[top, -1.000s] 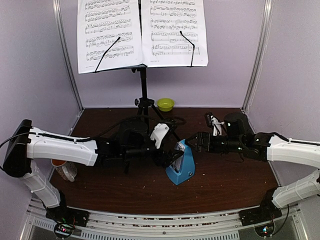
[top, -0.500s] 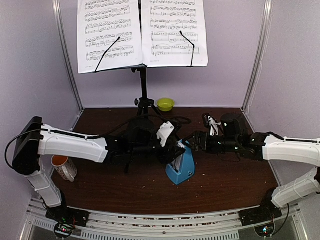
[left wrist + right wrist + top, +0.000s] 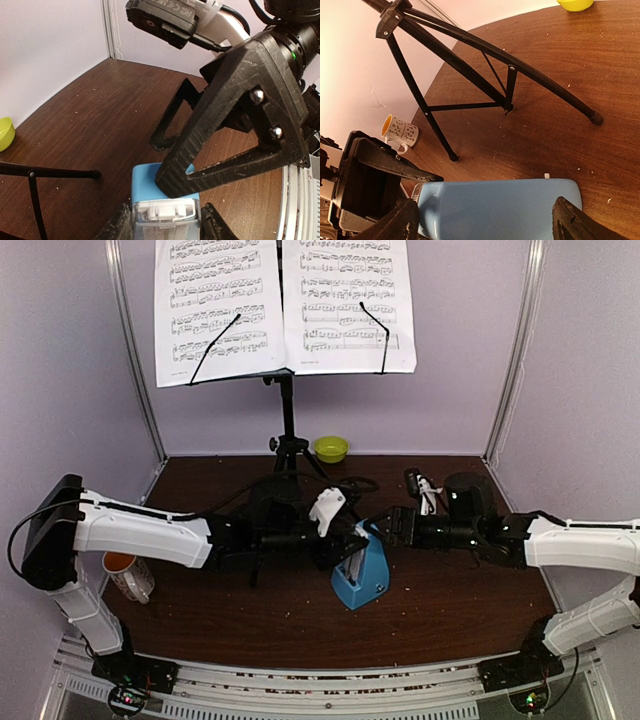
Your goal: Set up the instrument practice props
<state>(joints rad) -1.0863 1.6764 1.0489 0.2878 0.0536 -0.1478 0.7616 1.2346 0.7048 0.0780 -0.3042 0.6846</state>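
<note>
The blue metronome (image 3: 362,575) stands upright mid-table, clear cover toward the left arm. My left gripper (image 3: 350,543) is closed on its upper part; in the left wrist view its fingers (image 3: 216,226) press both sides of the clear cover on the metronome (image 3: 152,181). My right gripper (image 3: 381,527) is open, spanning the blue back (image 3: 500,207) from top to base, one fingertip (image 3: 172,182) resting on the blue top. The black music stand (image 3: 288,410) stands behind, holding two sheet-music pages (image 3: 218,310).
The stand's tripod legs (image 3: 470,47) spread over the table just behind the metronome. A lime-green bowl (image 3: 331,448) sits at the back wall. A white-and-orange mug (image 3: 125,575) stands at the left under my left arm. Purple walls close in three sides.
My left gripper has moved right and closed in on the metronome's upper front. The right gripper has shifted slightly against its back. The metronome has stayed put.
</note>
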